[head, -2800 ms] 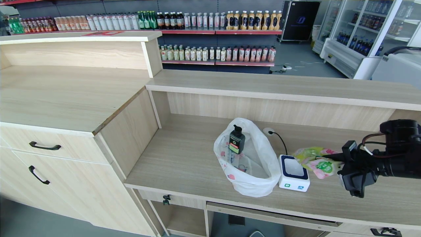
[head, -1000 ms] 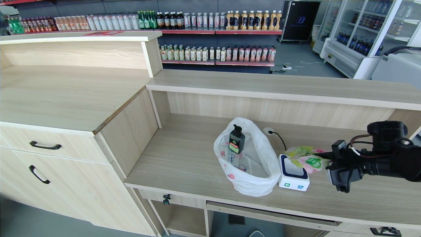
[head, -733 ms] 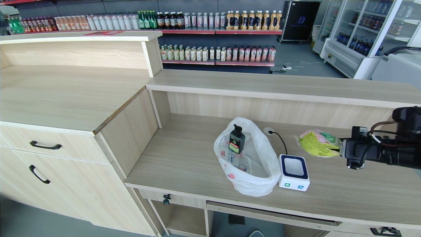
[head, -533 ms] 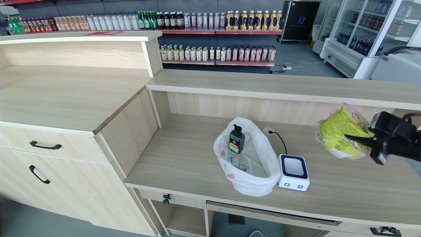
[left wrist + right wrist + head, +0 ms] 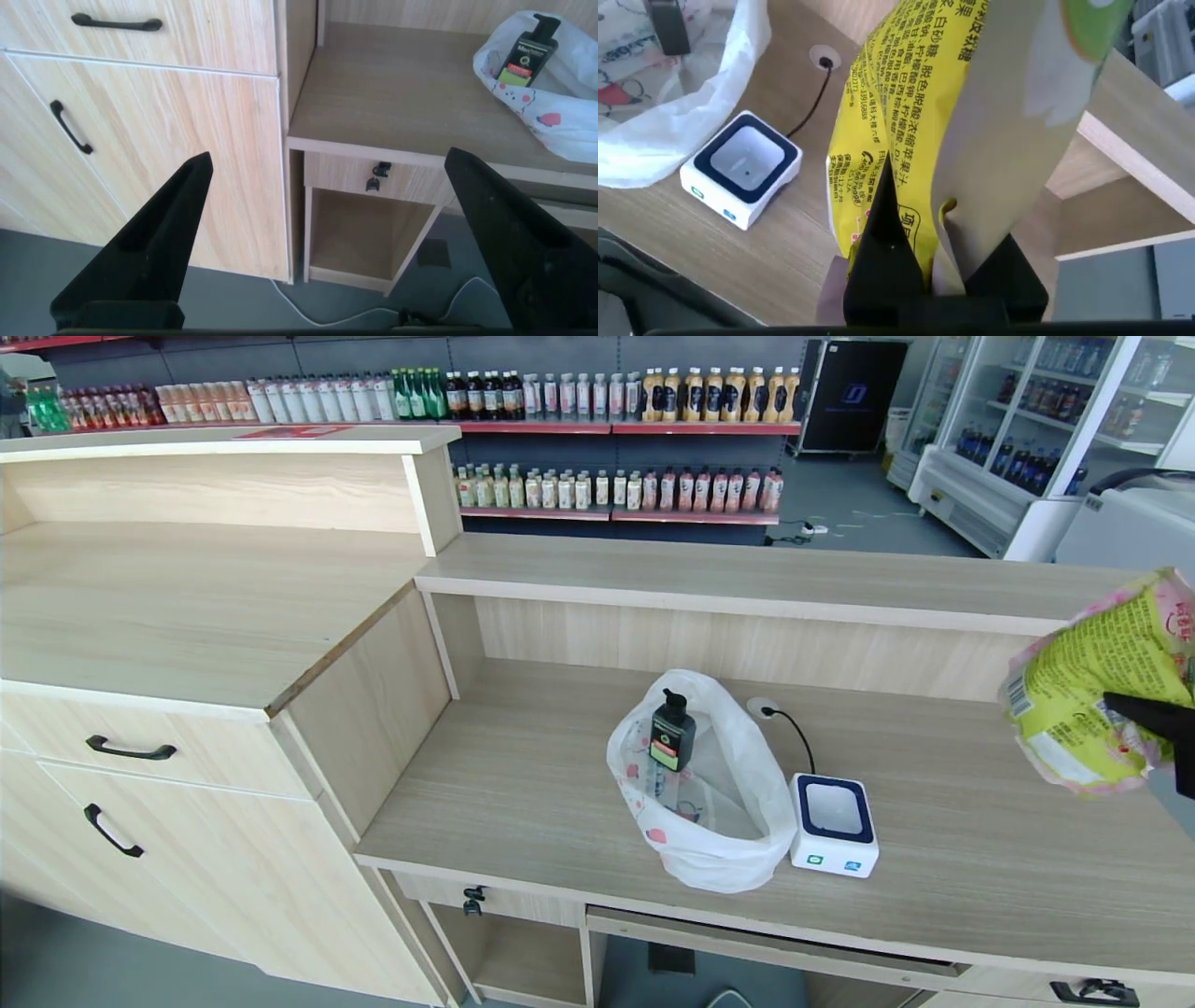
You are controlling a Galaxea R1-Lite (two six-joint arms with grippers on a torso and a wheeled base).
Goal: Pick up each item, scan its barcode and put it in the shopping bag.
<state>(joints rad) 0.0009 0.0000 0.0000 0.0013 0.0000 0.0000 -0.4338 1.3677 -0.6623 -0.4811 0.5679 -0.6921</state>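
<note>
A yellow and pink snack bag [image 5: 1088, 695] hangs high over the right end of the lower counter [image 5: 523, 784], its yellow printed back facing the scanner side. My right gripper [image 5: 936, 266] is shut on its lower edge; one black finger [image 5: 1153, 721] shows at the far right of the head view. The white scanner [image 5: 834, 824] with its dark blue frame sits on the counter, left of and below the snack bag [image 5: 915, 131]. The white shopping bag [image 5: 719, 803] stands open just left of the scanner, with a black pump bottle [image 5: 672, 733] inside. My left gripper [image 5: 327, 252] is open, low beside the cabinet.
A cable runs from a hole [image 5: 764, 709] in the counter to the scanner [image 5: 743, 168]. A raised ledge [image 5: 747, 579] borders the counter's back. Drawers with black handles [image 5: 131, 749] stand at the left. The shopping bag [image 5: 551, 103] sits near the counter's front edge.
My right gripper has lifted the snack bag off the counter beside the scanner, carrying it up and to the right and turning its yellow back outward. The left arm shifted slightly.
</note>
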